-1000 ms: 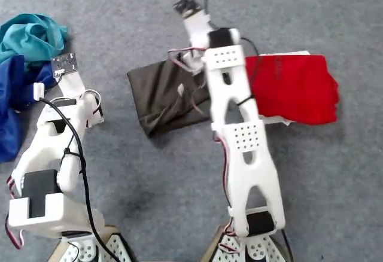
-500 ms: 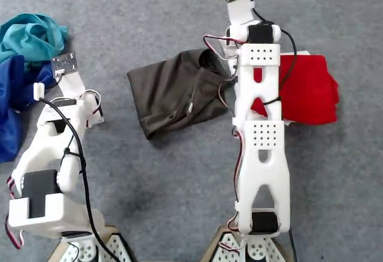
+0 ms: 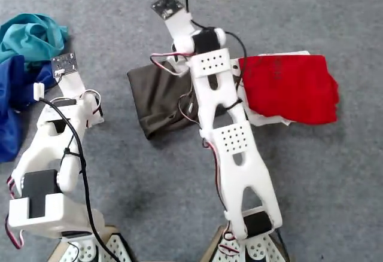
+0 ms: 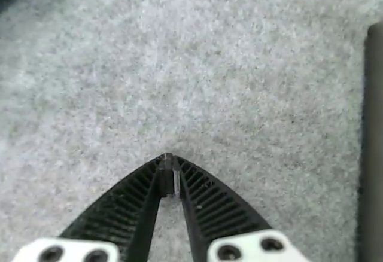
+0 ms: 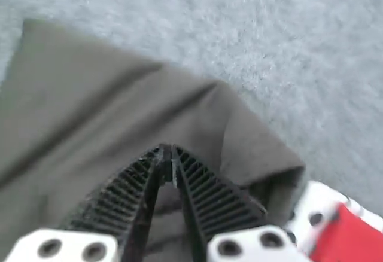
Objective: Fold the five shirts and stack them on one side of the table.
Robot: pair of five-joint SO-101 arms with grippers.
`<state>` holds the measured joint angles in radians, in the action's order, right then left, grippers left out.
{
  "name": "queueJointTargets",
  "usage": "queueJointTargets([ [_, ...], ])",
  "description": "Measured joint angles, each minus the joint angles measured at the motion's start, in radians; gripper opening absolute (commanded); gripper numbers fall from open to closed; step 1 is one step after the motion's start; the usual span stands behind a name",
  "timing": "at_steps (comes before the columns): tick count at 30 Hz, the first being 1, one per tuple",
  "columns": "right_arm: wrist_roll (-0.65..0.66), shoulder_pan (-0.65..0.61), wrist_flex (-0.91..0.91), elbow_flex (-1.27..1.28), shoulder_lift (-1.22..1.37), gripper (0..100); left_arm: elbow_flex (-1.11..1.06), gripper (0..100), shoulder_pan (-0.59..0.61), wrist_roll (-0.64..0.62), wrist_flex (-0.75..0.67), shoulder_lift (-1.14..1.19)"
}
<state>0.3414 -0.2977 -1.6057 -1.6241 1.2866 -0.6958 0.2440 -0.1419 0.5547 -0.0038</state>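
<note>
A folded dark grey-brown cloth shirt (image 3: 157, 97) lies slightly rumpled at centre. Just to its right, a folded red cloth shirt (image 3: 293, 88) rests atop a white cloth shirt (image 3: 267, 119). At far left, a crumpled teal cloth shirt (image 3: 30, 33) touches a crumpled blue cloth shirt (image 3: 12, 91).
</note>
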Motion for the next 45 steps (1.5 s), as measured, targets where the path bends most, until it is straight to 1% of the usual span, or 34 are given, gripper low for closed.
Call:
queueJointTargets([
  [4,0.000,0.064,0.164,0.000,0.098,1.5,0.000,3,0.000,0.000,0.000,0.000],
  [7,-0.002,0.130,0.229,0.000,0.118,1.5,0.000,3,0.000,0.000,0.000,0.000],
  [11,-0.002,0.193,0.253,0.000,0.118,1.5,0.000,3,0.000,0.000,0.000,0.000],
  [17,-0.002,0.209,0.255,0.000,0.118,1.5,0.000,3,0.000,0.000,0.000,0.000],
  [20,0.000,0.209,0.212,0.000,0.118,1.5,0.000,3,0.000,0.000,0.000,0.000],
  [22,-0.002,0.198,0.143,0.000,0.098,1.5,0.000,3,0.000,0.000,0.000,0.000],
  [27,0.000,0.124,-0.052,0.000,-0.028,1.5,0.000,3,0.000,0.000,0.000,0.000],
  [30,0.000,0.075,-0.127,0.000,-0.054,1.5,0.000,3,0.000,0.000,0.000,0.000],
  [36,0.000,0.017,-0.147,0.000,-0.054,1.5,0.000,3,0.000,0.000,0.000,0.000],
  [42,0.000,0.023,-0.149,0.000,0.023,1.5,0.000,3,0.000,0.000,0.000,0.000],
  [45,0.000,0.049,-0.149,0.000,0.051,1.5,0.000,3,0.000,0.000,0.000,0.000],
])
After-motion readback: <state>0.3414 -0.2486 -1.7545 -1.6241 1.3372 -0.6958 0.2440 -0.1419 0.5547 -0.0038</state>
